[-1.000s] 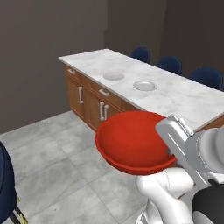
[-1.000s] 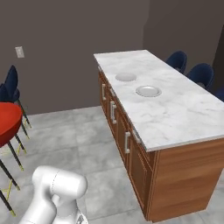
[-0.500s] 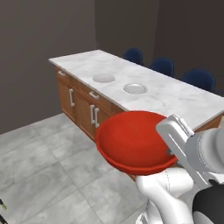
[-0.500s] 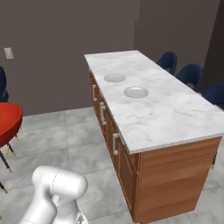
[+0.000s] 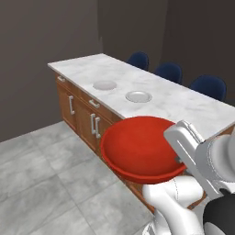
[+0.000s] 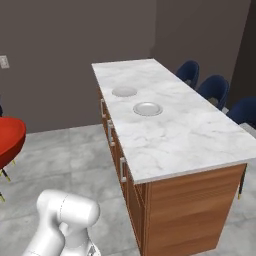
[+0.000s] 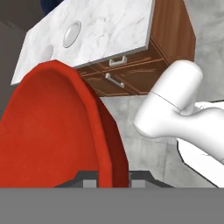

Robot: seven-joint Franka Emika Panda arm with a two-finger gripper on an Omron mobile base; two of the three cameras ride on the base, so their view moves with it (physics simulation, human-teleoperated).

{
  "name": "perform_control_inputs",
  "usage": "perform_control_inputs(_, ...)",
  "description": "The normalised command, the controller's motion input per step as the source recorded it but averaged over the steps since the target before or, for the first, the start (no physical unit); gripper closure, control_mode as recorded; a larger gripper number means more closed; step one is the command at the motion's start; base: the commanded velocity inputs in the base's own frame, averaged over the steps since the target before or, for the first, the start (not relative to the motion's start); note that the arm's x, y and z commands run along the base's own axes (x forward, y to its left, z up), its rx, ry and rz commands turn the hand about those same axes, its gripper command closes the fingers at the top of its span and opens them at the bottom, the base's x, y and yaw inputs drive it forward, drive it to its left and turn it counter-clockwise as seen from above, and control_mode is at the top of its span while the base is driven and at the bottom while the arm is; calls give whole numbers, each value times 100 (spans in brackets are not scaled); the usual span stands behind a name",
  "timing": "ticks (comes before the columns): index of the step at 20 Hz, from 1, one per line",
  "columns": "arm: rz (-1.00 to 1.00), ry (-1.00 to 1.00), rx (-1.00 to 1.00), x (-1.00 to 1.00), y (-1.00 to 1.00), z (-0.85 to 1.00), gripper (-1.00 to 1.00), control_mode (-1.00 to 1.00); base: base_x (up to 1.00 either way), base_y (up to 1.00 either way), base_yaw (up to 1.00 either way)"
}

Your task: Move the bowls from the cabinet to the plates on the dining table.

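My gripper [image 5: 177, 159] is shut on the rim of the glossy red bowl [image 5: 137, 147], held in the air in front of the dining table [image 5: 183, 106]. In the hand view the red bowl [image 7: 52, 131] stands on edge with its rim clamped at the gripper [image 7: 113, 179]. The red bowl [image 6: 7, 140] also shows at the left edge of the right base view. Two pale plates [image 5: 104, 85] [image 5: 138, 96] lie bare on the marble top, beyond the bowl. They appear as plates [image 6: 124, 91] [image 6: 147, 108] on the table [image 6: 175, 140], and one as a plate [image 7: 71, 34]. The cabinet is in view.
Three dark blue chairs [image 5: 138, 59] [image 5: 168, 71] [image 5: 209, 86] stand along the table's far side. Brown doors and drawers with grey handles [image 5: 94, 124] face me under the top. Grey tiled floor [image 5: 41, 174] lies open to the left.
The whole picture has shifted in both base views, so the camera has moved relative to the table. The red bowl stays in my shut gripper in the same pose.
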Motion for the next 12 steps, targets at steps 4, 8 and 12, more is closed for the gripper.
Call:
perform_control_inputs(4, 0, 0, 0, 0, 0, 0, 100, 100, 62, 0, 0)
perform_control_inputs(8, 0, 0, 0, 0, 0, 0, 100, 100, 62, 1, 0)
perform_control_inputs(12, 0, 0, 0, 0, 0, 0, 100, 100, 62, 5, 0)
